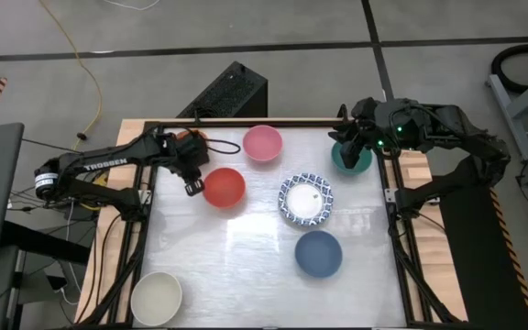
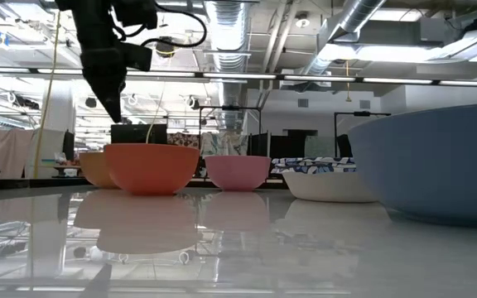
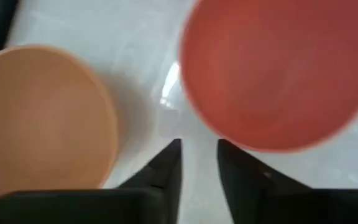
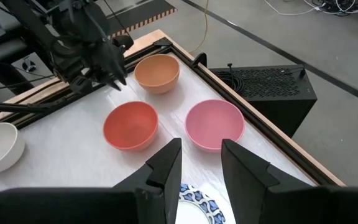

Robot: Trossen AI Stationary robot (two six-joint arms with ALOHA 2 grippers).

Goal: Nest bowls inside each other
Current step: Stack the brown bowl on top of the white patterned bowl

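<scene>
While apart, left hand [image 1: 193, 187] nears red bowl [image 1: 225, 187].

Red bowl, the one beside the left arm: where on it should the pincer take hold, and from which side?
Probably the rim. The red bowl sits upright and open, with nothing inside, so one finger can go inside the wall and one outside, coming down from above. The near edge facing the left pincer looks best: that pincer hovers just beside it, empty, and the orange bowl stands clear behind.
</scene>
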